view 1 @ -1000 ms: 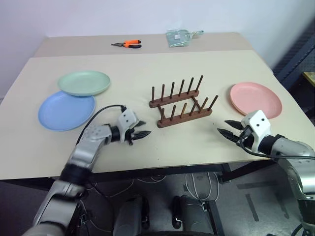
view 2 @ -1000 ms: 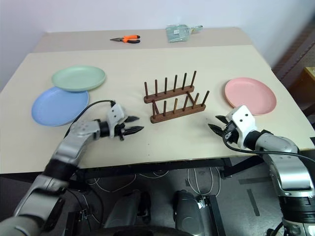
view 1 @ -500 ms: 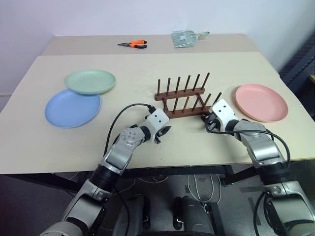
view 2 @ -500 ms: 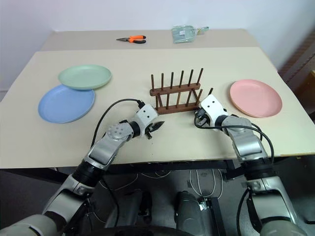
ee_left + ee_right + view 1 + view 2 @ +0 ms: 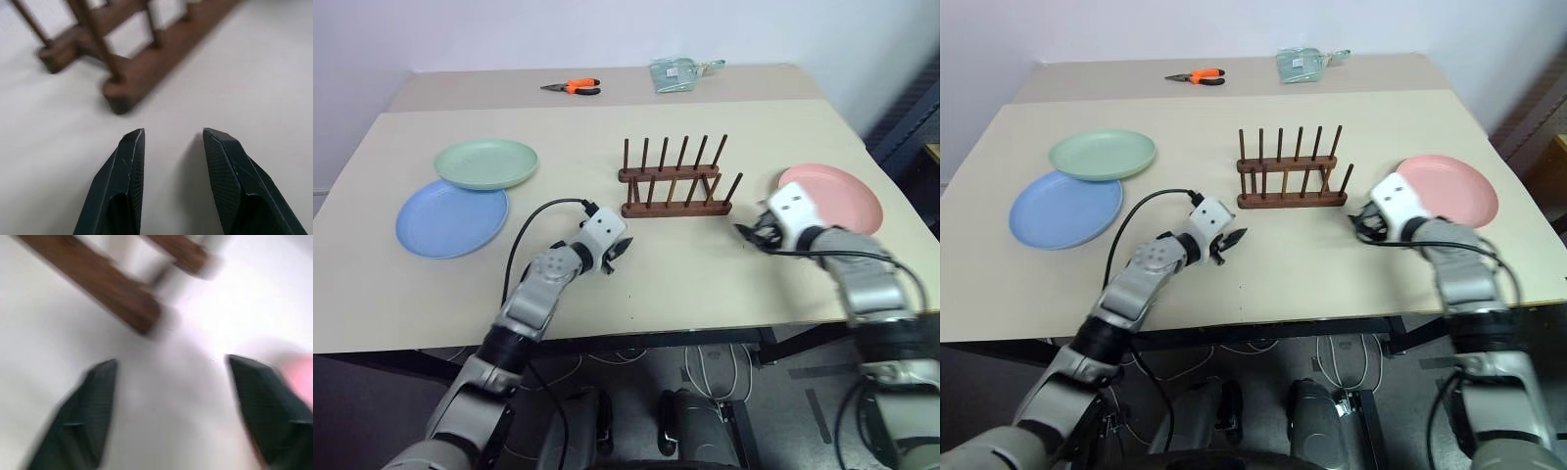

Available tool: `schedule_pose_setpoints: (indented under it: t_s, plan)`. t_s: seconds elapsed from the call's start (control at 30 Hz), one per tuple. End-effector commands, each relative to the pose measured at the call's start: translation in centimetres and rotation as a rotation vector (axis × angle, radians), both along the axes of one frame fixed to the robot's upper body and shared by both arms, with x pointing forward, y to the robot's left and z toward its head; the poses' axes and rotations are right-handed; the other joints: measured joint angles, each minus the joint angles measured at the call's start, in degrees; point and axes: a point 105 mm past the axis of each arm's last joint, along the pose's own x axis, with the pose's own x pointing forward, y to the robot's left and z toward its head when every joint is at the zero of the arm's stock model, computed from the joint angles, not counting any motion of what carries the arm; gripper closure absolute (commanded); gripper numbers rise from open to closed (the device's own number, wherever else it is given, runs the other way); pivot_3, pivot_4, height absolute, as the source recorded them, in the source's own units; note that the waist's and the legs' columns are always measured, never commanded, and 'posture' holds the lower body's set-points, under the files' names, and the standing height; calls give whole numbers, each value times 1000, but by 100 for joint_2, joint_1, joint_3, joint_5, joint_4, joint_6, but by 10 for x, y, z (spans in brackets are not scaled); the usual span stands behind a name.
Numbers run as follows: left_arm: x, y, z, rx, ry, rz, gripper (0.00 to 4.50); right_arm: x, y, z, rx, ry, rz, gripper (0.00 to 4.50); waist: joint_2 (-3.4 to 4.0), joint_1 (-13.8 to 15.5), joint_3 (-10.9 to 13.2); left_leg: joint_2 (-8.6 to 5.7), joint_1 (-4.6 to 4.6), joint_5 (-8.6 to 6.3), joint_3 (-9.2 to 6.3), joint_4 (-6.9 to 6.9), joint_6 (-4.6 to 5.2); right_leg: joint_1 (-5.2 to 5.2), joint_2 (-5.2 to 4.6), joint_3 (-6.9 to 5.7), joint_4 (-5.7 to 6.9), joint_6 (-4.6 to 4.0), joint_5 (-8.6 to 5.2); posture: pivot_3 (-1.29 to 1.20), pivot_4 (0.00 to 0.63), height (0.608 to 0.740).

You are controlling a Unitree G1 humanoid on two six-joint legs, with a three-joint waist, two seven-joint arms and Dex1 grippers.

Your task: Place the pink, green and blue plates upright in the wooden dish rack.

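so your right gripper (image 5: 168, 416) has just spread wide beside the round pink plate (image 5: 832, 199); the small dark wooden peg rack (image 5: 674, 186) stands empty; left gripper (image 5: 173, 183) part-open, holding nothing.

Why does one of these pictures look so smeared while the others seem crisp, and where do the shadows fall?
Right wrist view: streaked with motion blur, the dark brown wooden dish rack and both black fingers smeared. Left wrist view: fingers crisp, rack soft toward the far end, faint shadows on the pale table beside the fingers. Left eye view: even light, the right gripper slightly blurred, soft shadows under the rack.
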Motion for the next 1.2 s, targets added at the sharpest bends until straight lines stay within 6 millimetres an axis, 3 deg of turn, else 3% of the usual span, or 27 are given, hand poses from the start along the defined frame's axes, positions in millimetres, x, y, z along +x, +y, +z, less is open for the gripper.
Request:
schedule_pose_setpoints:
  t_s: [0.03, 0.17, 0.33, 0.43, 0.63, 0.7, 0.77, 0.83, 0.93, 0.97, 1.07, 1.2]
  plan:
    - [-23, -11, 35, -94, -55, -163, 2600, -15, -20, 13, -61, 1, -25, 119, -1, 10, -1, 0, 2, -1, -3, 0, -1, 3, -1, -1, -1, 0, 0, 0, 150, 740]
    - [-30, -12, 40, -114, -33, -208, 2600, -15, -41, -6, -88, 67, -102, 119, 5, -39, -3, 0, 10, -1, -2, 2, -1, 9, -1, 2, -2, -1, 0, 0, 150, 740]
    - [-45, -20, 52, -126, -44, -297, 2600, 3, -57, -20, -136, 73, -178, 119, 9, -39, 0, 0, 6, 0, 5, 1, 0, 3, 3, 3, 1, -1, 0, 0, 150, 740]
    - [-50, -22, 58, -138, -47, -320, 2600, 13, -59, -23, -113, 66, -191, 1391, 8, -20, 0, 0, 6, 1, 6, 2, 1, 4, 5, 4, 1, 0, 0, 0, 150, 740]
    - [-52, -18, 59, -133, -49, -302, 2600, 22, -58, -24, -126, 47, -162, 4472, 8, -13, 0, -3, 4, 1, 5, 2, 2, 6, 7, 3, -1, 3, -2, 0, 150, 740]
    - [-54, -17, 60, -124, -55, -298, 2600, 23, -53, -19, -147, 22, -125, 4472, 8, -23, 1, -2, 4, 1, 5, 1, 2, 6, 8, 3, -1, 4, -2, 0, 150, 740]
    - [-55, -12, 63, -125, -64, -285, 2600, 25, -37, 8, -103, -85, -58, 4472, 9, -26, 1, -1, 5, 1, 5, 1, 1, 6, 8, 4, 0, 4, -2, 0, 150, 740]
    - [-55, -5, 63, -121, -65, -262, 2600, 24, -15, 52, 27, -223, 12, 4472, 19, -40, 7, -1, 5, 1, 5, 1, 1, 5, 7, 5, 0, 4, -2, 0, 150, 740]
    - [-51, 7, 59, -103, -57, -219, 2600, 10, 19, 138, 521, -386, 127, 4472, 37, -65, 15, 3, 7, 3, 5, 0, -3, 2, 11, 10, 3, 3, -2, 0, 150, 740]
    - [-50, 10, 58, -97, -59, -212, 2600, 2, 28, 158, 673, -383, 185, 4472, 43, -59, 19, 7, 7, 5, 4, -1, -6, 1, 12, 10, 6, 1, -1, 0, 150, 740]
    - [-46, 14, 60, -106, -63, -203, 2600, -24, 58, 189, 911, -300, 393, 4472, 44, 37, 18, 5, 2, 3, -10, 0, -6, 1, 7, 1, 4, -1, -1, 0, 150, 740]
    - [-44, 16, 61, -108, -65, -199, 2600, -31, 70, 206, 1070, -241, 459, 4472, 29, 122, 10, -2, 0, -9, -13, 0, 10, 8, -4, -2, -14, -1, -1, 0, 150, 740]
